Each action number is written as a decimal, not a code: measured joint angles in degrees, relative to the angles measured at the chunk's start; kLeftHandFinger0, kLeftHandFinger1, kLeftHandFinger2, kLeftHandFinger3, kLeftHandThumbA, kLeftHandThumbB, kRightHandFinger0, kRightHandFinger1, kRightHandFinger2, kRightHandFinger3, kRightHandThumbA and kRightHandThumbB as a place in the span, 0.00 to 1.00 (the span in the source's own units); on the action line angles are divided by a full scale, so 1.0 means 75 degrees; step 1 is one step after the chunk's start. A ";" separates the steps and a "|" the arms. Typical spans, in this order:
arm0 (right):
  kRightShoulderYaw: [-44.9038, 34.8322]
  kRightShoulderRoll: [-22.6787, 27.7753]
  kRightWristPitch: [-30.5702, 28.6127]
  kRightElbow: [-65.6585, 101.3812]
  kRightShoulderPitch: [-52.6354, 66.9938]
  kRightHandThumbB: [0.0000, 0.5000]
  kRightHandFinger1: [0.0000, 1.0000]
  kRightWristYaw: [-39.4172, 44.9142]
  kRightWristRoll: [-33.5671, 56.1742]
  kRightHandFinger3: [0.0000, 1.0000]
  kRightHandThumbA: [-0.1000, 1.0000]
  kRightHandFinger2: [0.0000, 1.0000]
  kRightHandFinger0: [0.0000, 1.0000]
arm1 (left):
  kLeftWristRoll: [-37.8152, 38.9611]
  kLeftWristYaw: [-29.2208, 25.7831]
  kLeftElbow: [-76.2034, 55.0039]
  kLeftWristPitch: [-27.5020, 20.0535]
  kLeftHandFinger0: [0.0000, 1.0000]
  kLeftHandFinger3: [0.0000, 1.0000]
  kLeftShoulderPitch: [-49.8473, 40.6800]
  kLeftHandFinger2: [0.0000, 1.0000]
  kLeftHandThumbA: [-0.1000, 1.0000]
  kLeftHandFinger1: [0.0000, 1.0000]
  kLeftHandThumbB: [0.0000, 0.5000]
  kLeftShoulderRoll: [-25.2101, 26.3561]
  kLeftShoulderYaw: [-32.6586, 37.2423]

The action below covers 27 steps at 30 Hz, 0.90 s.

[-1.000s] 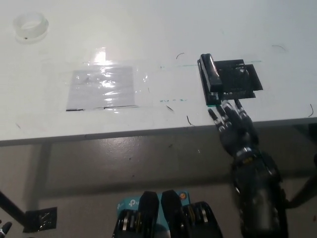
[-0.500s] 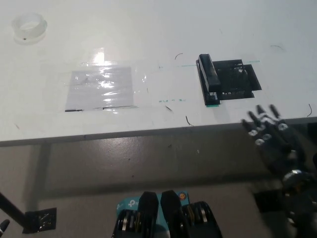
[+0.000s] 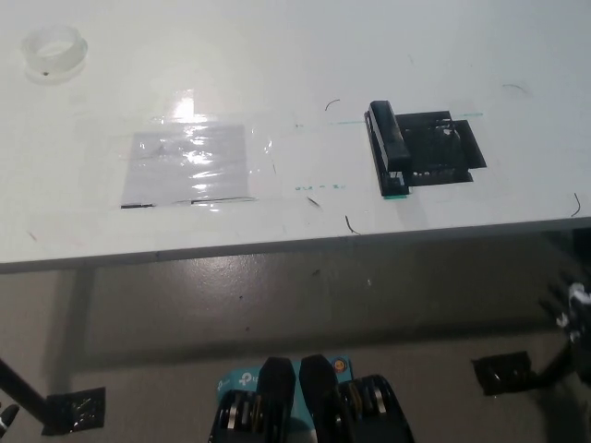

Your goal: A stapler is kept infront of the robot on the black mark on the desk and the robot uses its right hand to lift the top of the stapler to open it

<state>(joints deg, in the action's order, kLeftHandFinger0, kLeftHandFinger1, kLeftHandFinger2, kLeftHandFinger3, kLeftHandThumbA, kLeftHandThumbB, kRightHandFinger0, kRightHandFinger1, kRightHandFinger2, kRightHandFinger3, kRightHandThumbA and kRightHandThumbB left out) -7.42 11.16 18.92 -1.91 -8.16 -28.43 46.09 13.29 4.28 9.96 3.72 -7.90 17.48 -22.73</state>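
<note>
Right hand (image 3: 574, 309): black, only a sliver visible at the right edge, dark segmented fingers with a small white or shiny spot on one; too cut off and blurred for more detail. Left hand (image 3: 7, 415): just a small pale tip at the bottom-left corner, white with a darker edge, nothing else of it visible.

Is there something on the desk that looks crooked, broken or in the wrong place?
Nothing stands out. The stapler lies flat at the left edge of the black mark, and a tape roll sits at the far left corner.
</note>
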 measured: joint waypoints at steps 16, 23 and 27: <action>0.0414 0.0028 -0.1929 -0.1822 0.0031 0.16 0.41 0.0803 -0.2064 0.58 0.35 0.48 0.38 | -0.0002 -0.0011 0.0000 0.0000 0.40 0.77 0.0009 0.62 1.00 0.49 0.26 0.0000 -0.0002; 0.0389 -0.0024 -0.2610 -0.1964 -0.0060 0.14 0.40 0.1167 -0.2763 0.59 0.33 0.47 0.37 | -0.0002 -0.0017 -0.0002 -0.0010 0.42 0.74 0.0020 0.60 1.00 0.48 0.25 0.0001 -0.0015; 0.0299 -0.0102 -0.2795 -0.2052 -0.0133 0.13 0.41 0.1296 -0.3001 0.60 0.34 0.47 0.38 | -0.0004 -0.0019 -0.0014 -0.0010 0.43 0.76 0.0030 0.60 1.00 0.49 0.30 0.0001 -0.0015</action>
<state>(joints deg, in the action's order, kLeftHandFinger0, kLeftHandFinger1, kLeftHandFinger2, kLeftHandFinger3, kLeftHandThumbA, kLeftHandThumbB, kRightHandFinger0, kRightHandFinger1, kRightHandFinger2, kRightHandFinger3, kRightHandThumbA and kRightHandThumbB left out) -5.18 10.39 -2.04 -17.30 -9.16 -18.71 23.58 13.26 4.14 9.86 3.65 -7.68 17.49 -22.84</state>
